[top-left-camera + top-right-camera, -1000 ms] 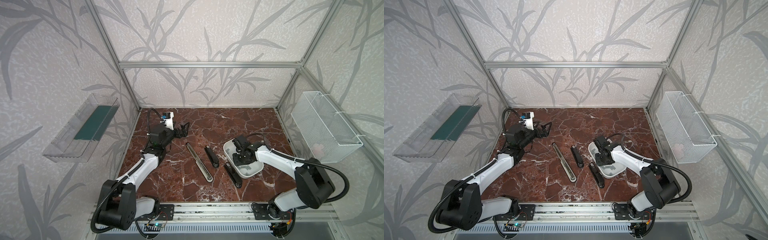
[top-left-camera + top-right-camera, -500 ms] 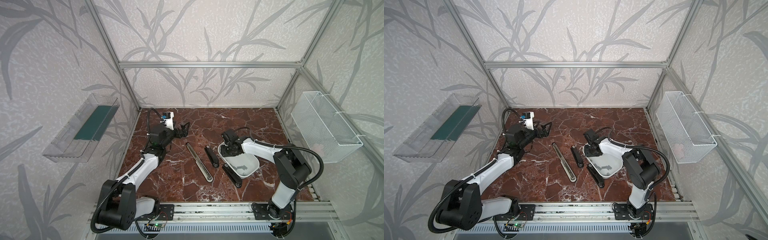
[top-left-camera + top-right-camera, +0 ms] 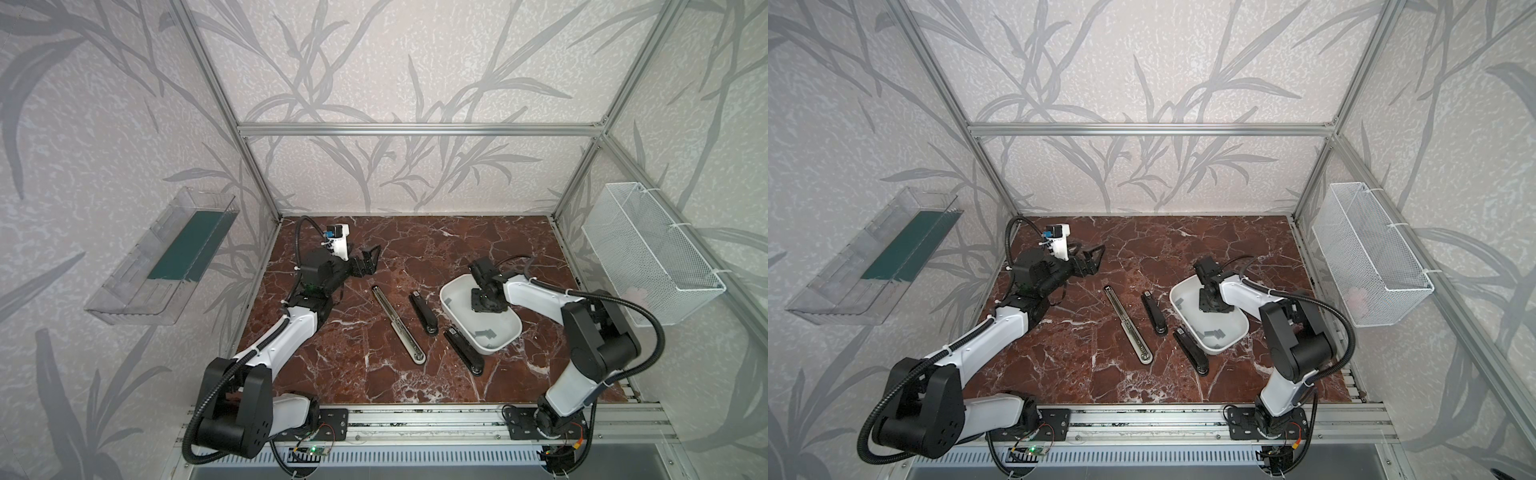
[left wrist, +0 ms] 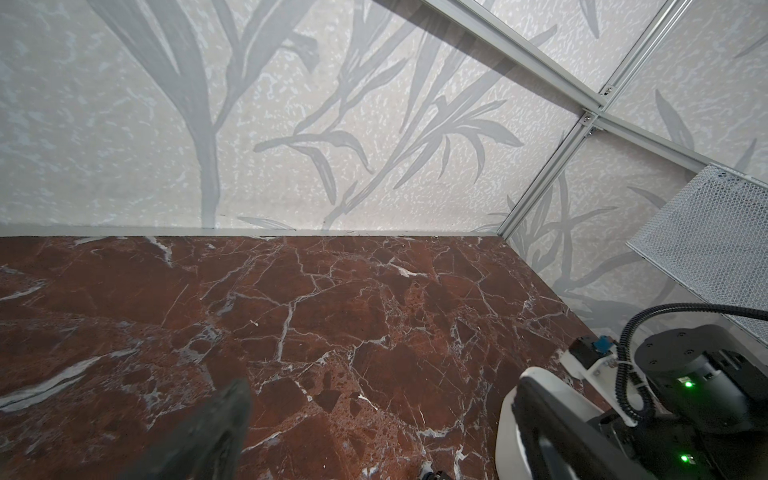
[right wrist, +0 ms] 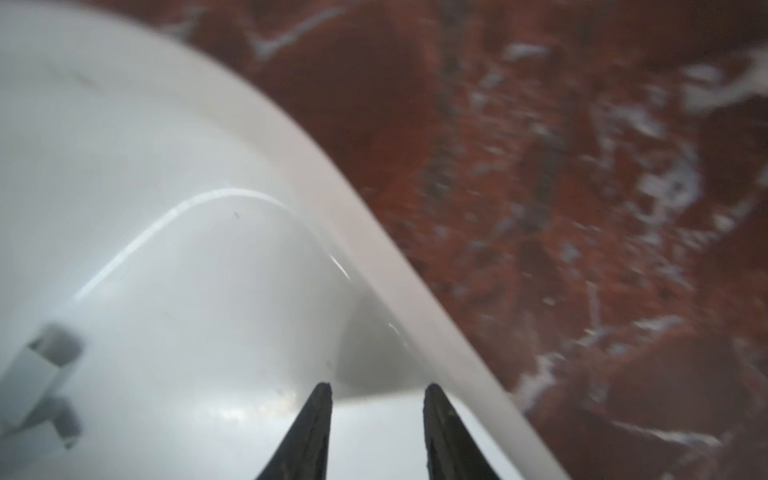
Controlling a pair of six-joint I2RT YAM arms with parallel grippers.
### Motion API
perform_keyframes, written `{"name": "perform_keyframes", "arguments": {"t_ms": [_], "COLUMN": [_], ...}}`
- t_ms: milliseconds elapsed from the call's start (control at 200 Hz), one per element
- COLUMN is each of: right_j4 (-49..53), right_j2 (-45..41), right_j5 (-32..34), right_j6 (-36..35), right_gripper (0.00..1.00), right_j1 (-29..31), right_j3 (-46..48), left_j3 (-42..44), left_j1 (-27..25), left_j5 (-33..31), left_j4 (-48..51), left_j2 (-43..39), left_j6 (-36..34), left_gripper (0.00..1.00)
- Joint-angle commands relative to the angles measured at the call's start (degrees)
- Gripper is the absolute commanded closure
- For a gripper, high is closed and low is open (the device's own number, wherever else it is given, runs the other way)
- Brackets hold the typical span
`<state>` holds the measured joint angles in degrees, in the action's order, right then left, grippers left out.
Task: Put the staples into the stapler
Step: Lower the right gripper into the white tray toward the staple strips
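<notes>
Counting maybe four small grey metal staple strips [image 3: 1212,333], blurry, in one white plastic tray [image 3: 457,307]; two black stapler bars [image 3: 424,314] and one silver metal rail [image 3: 397,325] beside it. Right gripper [image 5: 376,390] points into the tray, slightly parted, empty; left gripper [image 3: 369,261] hovers wide open.

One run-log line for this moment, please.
stage: staples not yet grasped | right end effector: open, empty, inside white bowl | left end effector: open, empty, away from bowl | staples: loose in bowl
</notes>
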<state>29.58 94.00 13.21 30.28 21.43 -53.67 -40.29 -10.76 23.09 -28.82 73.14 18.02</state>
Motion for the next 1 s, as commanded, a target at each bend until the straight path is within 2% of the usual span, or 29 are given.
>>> {"name": "perform_keyframes", "arguments": {"t_ms": [0,105,235,360,455,525,620,675,815,885,995], "right_j4": [2.74,5.19,7.35,5.03,5.25,4.78,3.42,2.03,-4.13,-3.63,-4.26], "right_j2": [-7.63,-15.08,-24.44,-29.92,-30.83,-30.51,-29.18,-27.96,-22.24,-17.01,-9.22], "right_j5": [2.82,5.57,3.82,-2.23,-6.49,-7.35,-7.41,-7.76,-4.19,-1.29,-5.5], "right_j6": [4.49,9.66,13.9,16.96,16.64,15.68,13.87,12.98,9.11,9.55,10.93], "right_gripper": [0.61,0.62,0.63,0.64,0.66,0.62,0.51,0.49,0.5,0.5,0.49], "right_j1": [-2.51,-2.8,-2.53,-2.54,-1.92,0.85,4.95,6.01,6.03,4.89,1.87], "right_j3": [5.23,10.51,14.31,20.54,20.88,19.22,15.59,13.83,10.45,6.58,1.56], "left_j3": [-1.1,-1.36,-1.34,-1.19,-1.0,-0.84,-0.67,-0.37,0.3,0.31,0.13], "left_j1": [-0.15,-0.13,-0.19,-0.13,-0.14,-0.13,-0.14,-0.14,-0.13,-0.16,-0.14], "left_j5": [1.31,1.71,2.15,2.07,2.3,2.4,2.76,2.84,2.75,3.05,3.36], "left_j4": [-2.09,-2.04,-2.3,-2.58,-2.62,-2.82,-2.95,-3.15,-3.86,-3.96,-4.09], "left_j2": [0.28,0.59,0.64,0.26,0.03,-0.09,-0.32,-0.71,-1.66,-1.54,-1.54], "left_j6": [0.0,0.24,0.66,0.78,0.88,1.05,1.31,1.47,1.71,2.06,2.45], "left_gripper": [0.01,0.01,0.01,0.01,0.01,0.01,0.01,0.01,0.01,0.01,0.01]}}
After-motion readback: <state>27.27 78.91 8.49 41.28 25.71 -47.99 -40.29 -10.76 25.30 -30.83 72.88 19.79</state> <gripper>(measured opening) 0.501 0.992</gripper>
